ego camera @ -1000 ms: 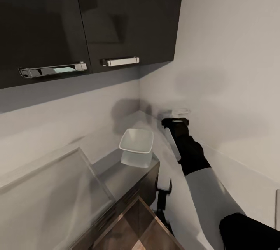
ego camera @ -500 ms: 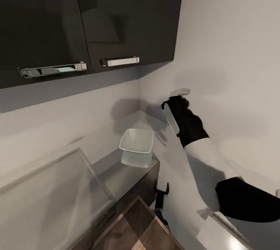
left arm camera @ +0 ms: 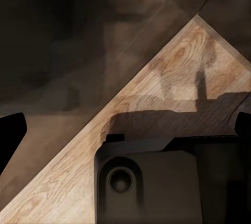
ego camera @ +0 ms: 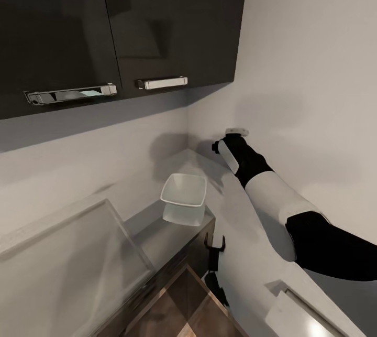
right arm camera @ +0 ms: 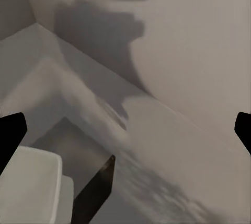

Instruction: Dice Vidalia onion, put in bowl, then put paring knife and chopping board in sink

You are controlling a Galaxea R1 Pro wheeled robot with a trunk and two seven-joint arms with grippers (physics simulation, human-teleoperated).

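Bowl sits empty on the countertop; right gripper, fingers spread wide, hovers at its two o'clock. Dicing and clean-up look undone.

Right arm in alternating black and white segments, black wrist, perhaps a pale end piece

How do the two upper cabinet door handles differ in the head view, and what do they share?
The left cabinet handle looks longer and sits lower in the picture; the right cabinet handle looks shorter and sits higher. The left one carries a pale bluish reflection, the right one a plain white sheen. Both are horizontal chrome bars near the bottom edges of dark, glossy doors.
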